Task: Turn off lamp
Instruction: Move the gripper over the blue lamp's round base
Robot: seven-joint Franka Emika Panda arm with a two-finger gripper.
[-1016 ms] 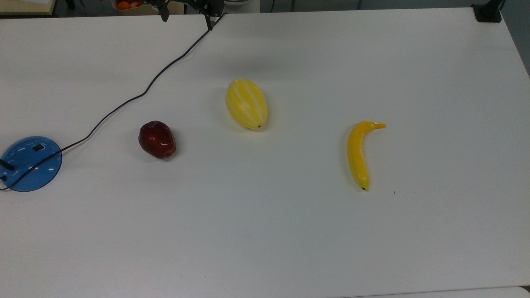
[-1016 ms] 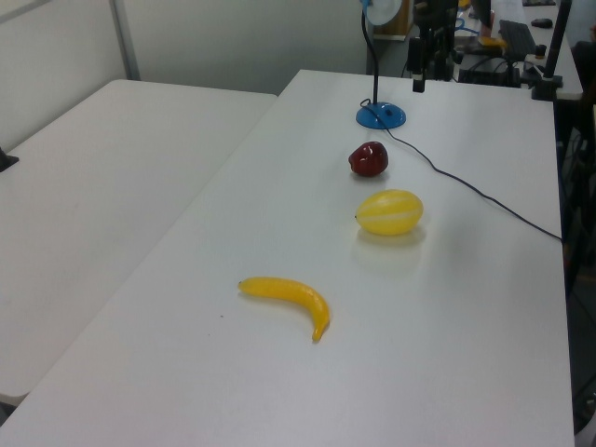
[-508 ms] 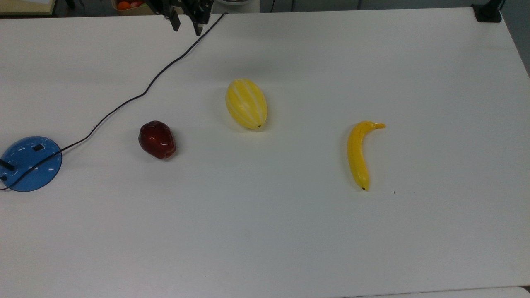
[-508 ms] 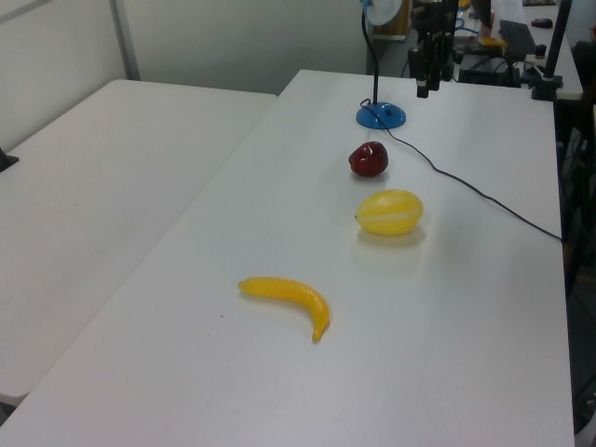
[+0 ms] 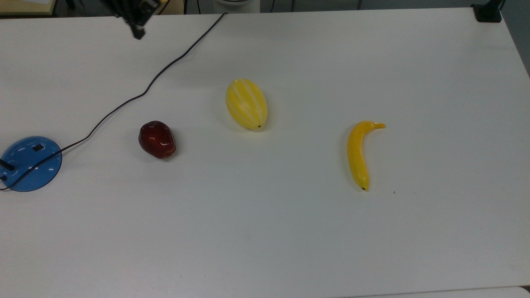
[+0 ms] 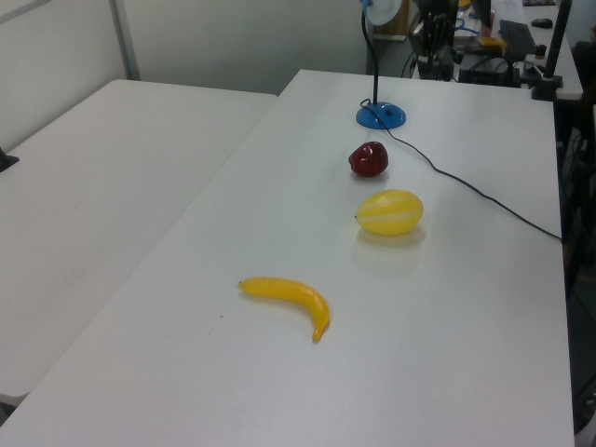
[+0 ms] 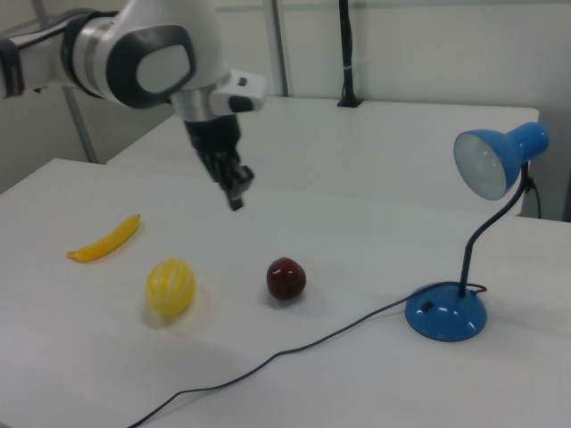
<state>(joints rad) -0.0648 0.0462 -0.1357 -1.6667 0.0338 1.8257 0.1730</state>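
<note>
The lamp has a flat blue disc base (image 5: 31,163) at the top view's left edge, with a small black button (image 5: 38,147) on it. The right view shows the lamp base (image 7: 446,312), a curved black neck and a blue shade (image 7: 495,160). A thin black cord (image 5: 136,96) runs from the base to the table's far edge. My gripper (image 5: 138,32) hangs in the air over the far side of the table, far from the base, with nothing in it. In the right view the gripper (image 7: 236,198) is shut, above and left of the apple (image 7: 285,278).
A dark red apple (image 5: 157,139) lies between the lamp base and a striped yellow melon (image 5: 246,103). A banana (image 5: 358,155) lies toward the top view's right. The cord crosses the table between my gripper and the apple.
The fingers, wide apart a second ago, have come together. The gripper has moved toward the top view's left, nearer the lamp's side of the table.
</note>
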